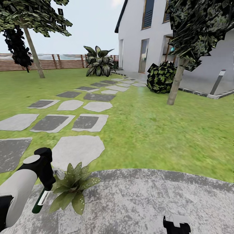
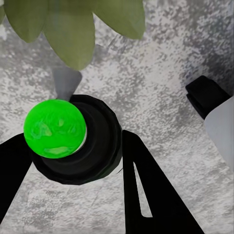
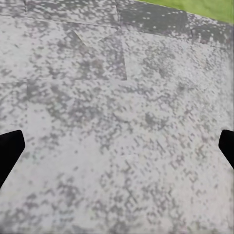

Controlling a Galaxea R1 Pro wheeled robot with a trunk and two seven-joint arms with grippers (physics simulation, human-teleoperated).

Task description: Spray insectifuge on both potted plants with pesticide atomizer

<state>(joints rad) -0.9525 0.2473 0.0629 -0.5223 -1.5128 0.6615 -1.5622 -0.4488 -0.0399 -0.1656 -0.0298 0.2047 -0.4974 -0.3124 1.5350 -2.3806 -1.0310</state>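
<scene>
One potted plant shows in the head view, a low rosette of broad pointed green leaves sitting on the grey mottled paving near its curved edge with the lawn. One pesticide atomizer shows just beside it, on the left arm's side. Its long axis is tilted: the dark-green base with the white label strip points down and toward the robot's left, while the pale grey spray head sits at the upper end, touching or almost touching the plant's leaves.

The left gripper is pinched on the bottle; in the left wrist view its two black fingers press against either side of the atomizer, whose round bright-green end faces the camera, with leaves just beyond it.

The right gripper hangs low over bare paving, well apart from the plant. In the right wrist view its fingertips stand spread wide, holding nothing.

Farther off lie about a dozen stepping stones, a slatted wooden fence, two trees, one round bush and a white house
</scene>
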